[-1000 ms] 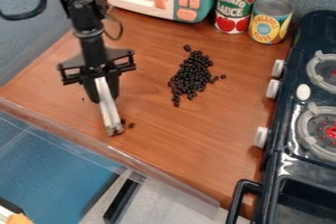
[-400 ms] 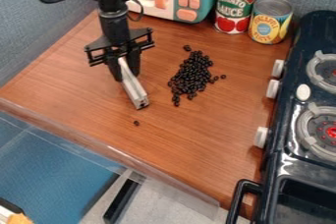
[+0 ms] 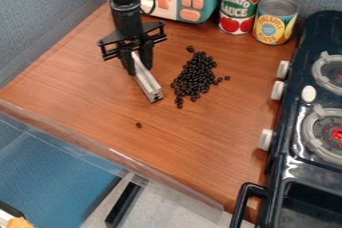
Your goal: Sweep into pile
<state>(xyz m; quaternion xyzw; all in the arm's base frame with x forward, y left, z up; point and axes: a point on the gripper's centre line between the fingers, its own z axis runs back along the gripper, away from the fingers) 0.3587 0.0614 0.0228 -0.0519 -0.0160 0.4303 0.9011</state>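
Gripper (image 3: 138, 63), black, two-fingered: hung left of center in the upper frame, its fingers clamped on a silver metal bar (image 3: 147, 80) that slanted down to the right. Black beans (image 3: 194, 76): lay in a loose heap just right of the bar, apart from it. Stray bean (image 3: 138, 125): sat below the bar's lower end, on the wood-grain counter (image 3: 194, 142). Red-labeled can (image 3: 239, 4) and yellow-labeled can (image 3: 275, 21): stood upright at upper right, above the toy stove (image 3: 294, 122).
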